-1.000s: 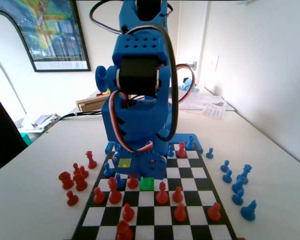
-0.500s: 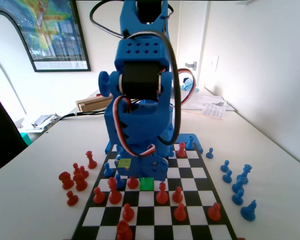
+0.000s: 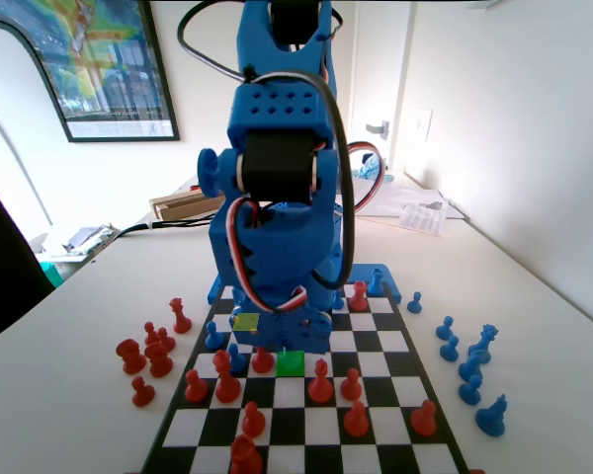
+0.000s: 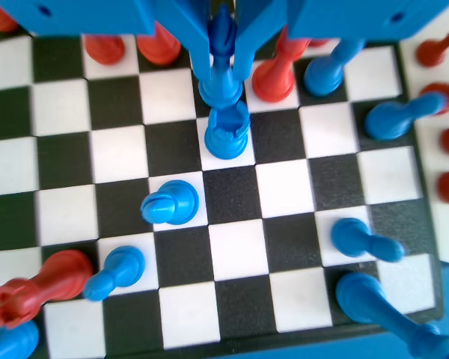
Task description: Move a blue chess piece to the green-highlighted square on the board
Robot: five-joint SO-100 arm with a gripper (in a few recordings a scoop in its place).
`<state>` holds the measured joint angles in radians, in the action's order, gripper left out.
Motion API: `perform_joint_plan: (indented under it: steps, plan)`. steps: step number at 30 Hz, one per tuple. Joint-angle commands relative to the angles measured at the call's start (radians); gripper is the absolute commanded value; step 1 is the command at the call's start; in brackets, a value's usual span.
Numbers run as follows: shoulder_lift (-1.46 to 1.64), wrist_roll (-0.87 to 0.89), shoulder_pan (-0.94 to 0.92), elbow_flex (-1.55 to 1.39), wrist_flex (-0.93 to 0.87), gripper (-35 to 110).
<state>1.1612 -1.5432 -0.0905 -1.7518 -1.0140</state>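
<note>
Blue chess piece [image 4: 226, 82] stood upright, long axis vertical, clamped between the hand's [image 4: 223, 56] jaws above the board [image 4: 120, 149]; one held.

Black-and-white chequered board [image 4: 67, 161], bright green square [image 3: 291, 362], blue gripper [image 4: 224, 56]

jaws closed around a blue chess piece [image 4: 223, 71] above the board [image 4: 284, 187].
</note>
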Motion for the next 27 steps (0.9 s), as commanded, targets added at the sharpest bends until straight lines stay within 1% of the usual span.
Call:
perform_joint_plan:
  steps: [1, 8, 12, 20, 27]
  plan:
    - [0.044, -0.018, -0.002, -0.002, -0.012, 2]
    - [0.046, -0.04, 0.0, -0.006, -0.011, 10]
    - [0.057, -0.04, -0.003, -0.005, -0.005, 12]
    - [0.11, -0.041, -0.009, -0.003, -0.005, 13]
    - [0.169, -0.035, -0.002, 0.06, -0.091, 12]
